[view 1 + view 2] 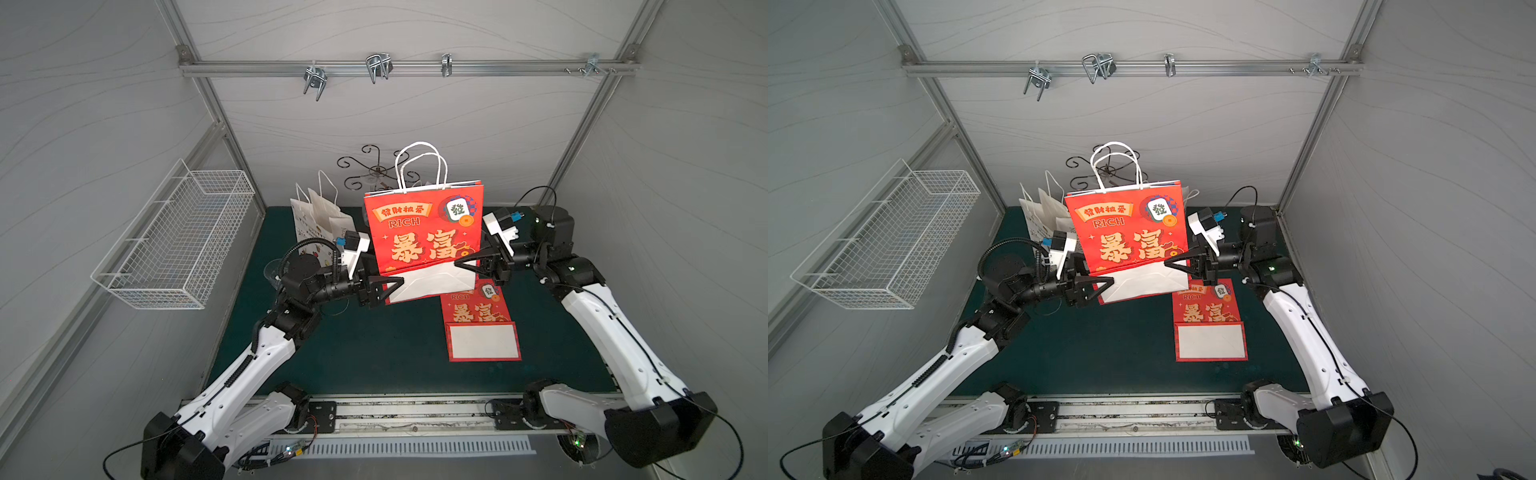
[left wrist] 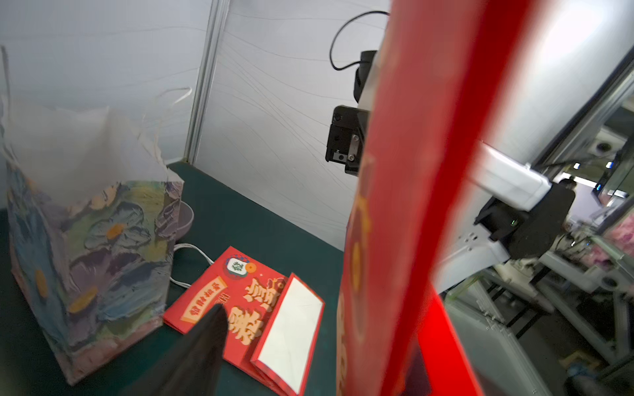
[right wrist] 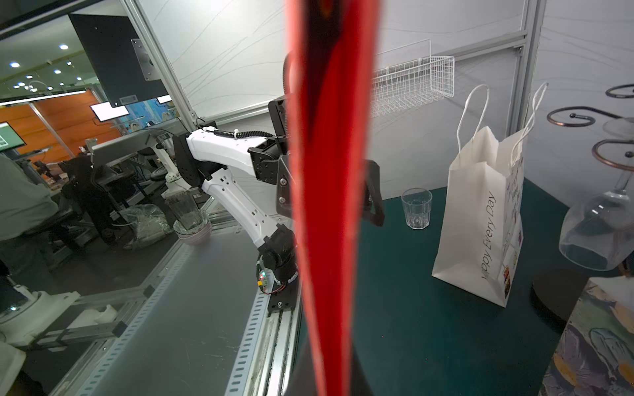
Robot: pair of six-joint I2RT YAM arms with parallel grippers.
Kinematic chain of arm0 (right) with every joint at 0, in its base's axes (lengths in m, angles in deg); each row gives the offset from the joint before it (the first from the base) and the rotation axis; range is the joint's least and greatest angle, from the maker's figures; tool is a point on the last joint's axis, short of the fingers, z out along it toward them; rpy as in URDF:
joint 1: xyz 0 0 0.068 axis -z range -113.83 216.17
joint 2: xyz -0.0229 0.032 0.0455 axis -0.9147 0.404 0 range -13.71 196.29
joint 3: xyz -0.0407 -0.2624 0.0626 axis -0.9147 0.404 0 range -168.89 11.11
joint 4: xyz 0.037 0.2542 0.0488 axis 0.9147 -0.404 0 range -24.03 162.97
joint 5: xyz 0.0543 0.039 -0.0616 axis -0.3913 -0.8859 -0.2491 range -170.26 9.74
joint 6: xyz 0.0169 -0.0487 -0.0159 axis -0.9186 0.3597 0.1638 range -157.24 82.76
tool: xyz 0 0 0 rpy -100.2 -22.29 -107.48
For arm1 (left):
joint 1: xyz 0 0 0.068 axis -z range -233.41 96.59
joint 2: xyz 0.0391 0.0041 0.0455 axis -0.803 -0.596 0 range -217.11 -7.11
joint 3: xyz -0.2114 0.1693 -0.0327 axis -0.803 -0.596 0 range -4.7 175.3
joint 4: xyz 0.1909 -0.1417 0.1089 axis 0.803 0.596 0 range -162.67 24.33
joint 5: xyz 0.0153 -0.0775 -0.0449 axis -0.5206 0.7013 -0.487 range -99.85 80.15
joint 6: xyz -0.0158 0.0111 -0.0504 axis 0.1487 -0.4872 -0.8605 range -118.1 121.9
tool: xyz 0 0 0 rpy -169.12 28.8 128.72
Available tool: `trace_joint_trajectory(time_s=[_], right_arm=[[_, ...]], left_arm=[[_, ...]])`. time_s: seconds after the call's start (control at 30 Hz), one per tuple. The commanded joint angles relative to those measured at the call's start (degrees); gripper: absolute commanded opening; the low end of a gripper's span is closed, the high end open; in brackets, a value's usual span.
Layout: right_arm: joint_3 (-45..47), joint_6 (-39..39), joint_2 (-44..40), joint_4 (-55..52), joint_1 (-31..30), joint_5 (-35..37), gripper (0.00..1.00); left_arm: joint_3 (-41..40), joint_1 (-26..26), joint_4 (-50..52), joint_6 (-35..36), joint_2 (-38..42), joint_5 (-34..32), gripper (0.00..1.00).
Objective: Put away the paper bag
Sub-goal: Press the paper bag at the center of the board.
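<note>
1. right gripper [image 1: 460, 264]: jaws pressed together, pinching red paper bag [image 1: 424, 232] at its 4 o'clock edge.
2. left gripper [image 1: 395, 283]: jaws spread, straddling the bag's 7 o'clock corner.
3. Bag upright, flattened, over the centre of the table [image 1: 374, 357], handles at 12.
4. At its 5 o'clock: folded red bag [image 1: 478, 328], lying flat. white bag [image 1: 316, 224] at 9.

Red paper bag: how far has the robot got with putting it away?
One matching folded bag lies flat on the mat. In hand: the red bag, pressed flat but upright, pinched at one edge by the right tool; the left tool straddles the other edge, open. Folding and stowing remain.
</note>
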Motion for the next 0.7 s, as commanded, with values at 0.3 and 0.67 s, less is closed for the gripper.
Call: trace_joint_trajectory(time_s=[0.3,0.67], right_arm=[[2.40,-3.84,-0.50,1.80,-0.10,-0.91,0.15],[10.36,-7.23,-4.69,6.01,0.25,0.04,0.15]], left_arm=[[1.43,0.88,-12.49,-5.01,-2.30,3.77,0.00],[1.26,1.14,-11.62,-5.30,-1.76,2.91,0.00]])
